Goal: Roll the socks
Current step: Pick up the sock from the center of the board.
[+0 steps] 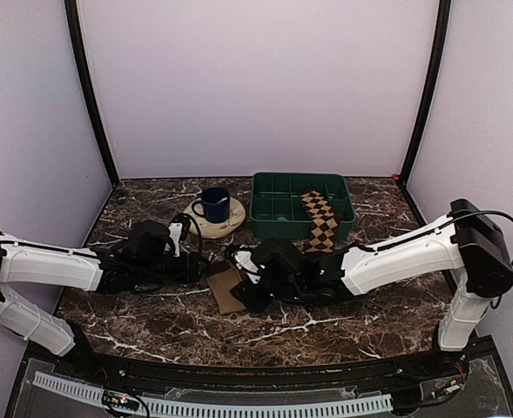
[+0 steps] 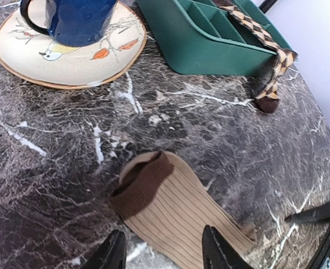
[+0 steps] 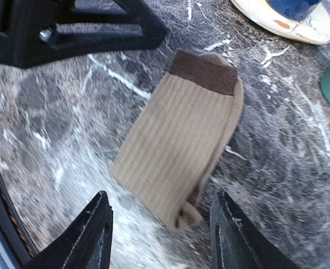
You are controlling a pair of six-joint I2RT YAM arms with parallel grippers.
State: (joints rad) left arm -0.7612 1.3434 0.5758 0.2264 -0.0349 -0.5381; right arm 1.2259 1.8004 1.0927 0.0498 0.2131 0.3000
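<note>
A tan ribbed sock [image 1: 226, 288] with a dark brown cuff lies folded flat on the marble table [image 1: 151, 322], between the two grippers. In the left wrist view the tan sock [image 2: 181, 210] lies just ahead of my left gripper [image 2: 162, 252], which is open with nothing between its fingers. In the right wrist view the tan sock [image 3: 179, 143] lies beyond my right gripper [image 3: 159, 221], also open and empty. The argyle sock [image 1: 319, 220] drapes over the front wall of the green tray [image 1: 278, 209]; its toe [image 2: 268, 101] hangs down to the table.
A blue mug [image 1: 213, 204] stands on a cream painted plate [image 1: 230, 222] left of the green tray. The plate [image 2: 19, 56] and the tray [image 2: 209, 45] lie beyond the tan sock. Purple walls enclose the table.
</note>
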